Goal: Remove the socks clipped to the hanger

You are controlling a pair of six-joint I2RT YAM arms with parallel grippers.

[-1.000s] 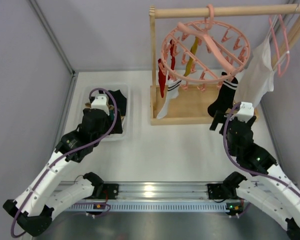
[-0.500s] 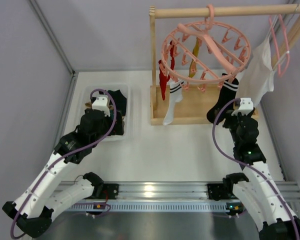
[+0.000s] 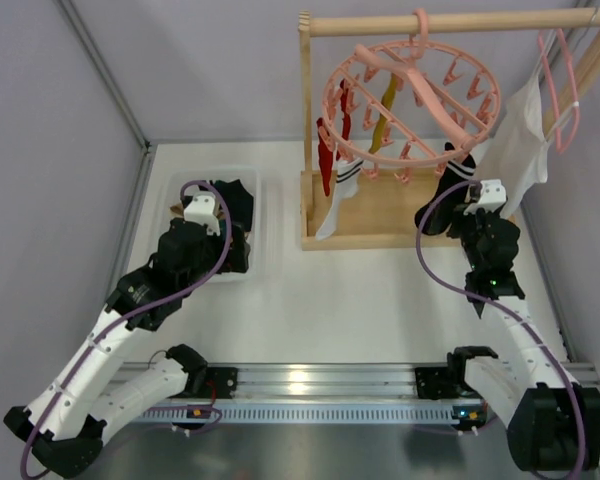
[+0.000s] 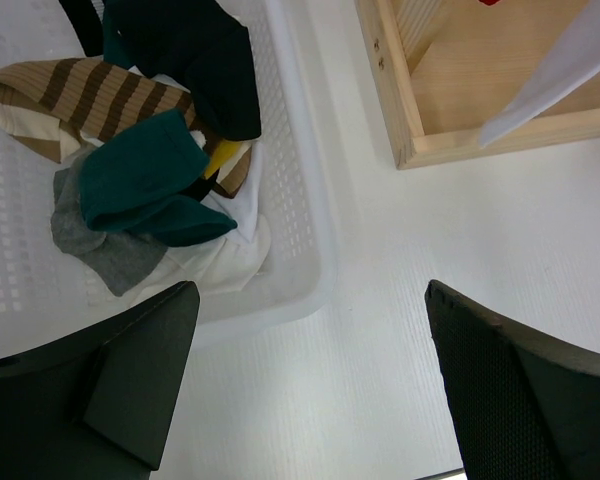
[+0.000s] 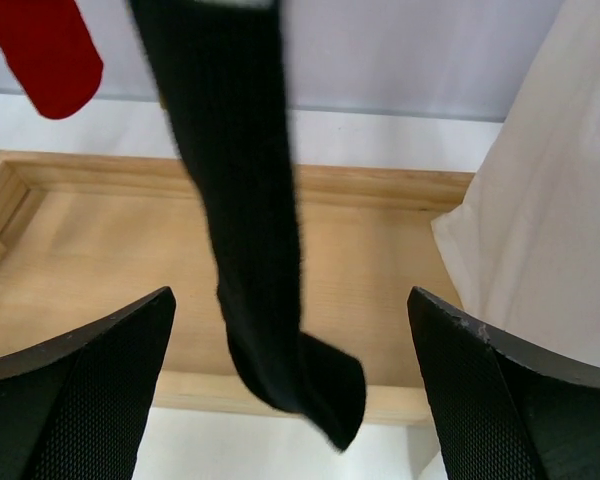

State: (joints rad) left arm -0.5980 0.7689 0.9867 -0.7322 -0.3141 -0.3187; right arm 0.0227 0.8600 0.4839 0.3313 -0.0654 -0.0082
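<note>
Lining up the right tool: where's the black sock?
In the top view the black sock hangs from the hanger's near right edge, left of the white garment, over the wooden base; the right wrist view shows it inside the open right tool.

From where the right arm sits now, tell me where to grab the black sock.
Grip the black sock mid-length, above its curled toe, coming straight in from the near side. It hangs as a narrow vertical strip between the open fingers of the right gripper, so they should close across its width.
</note>
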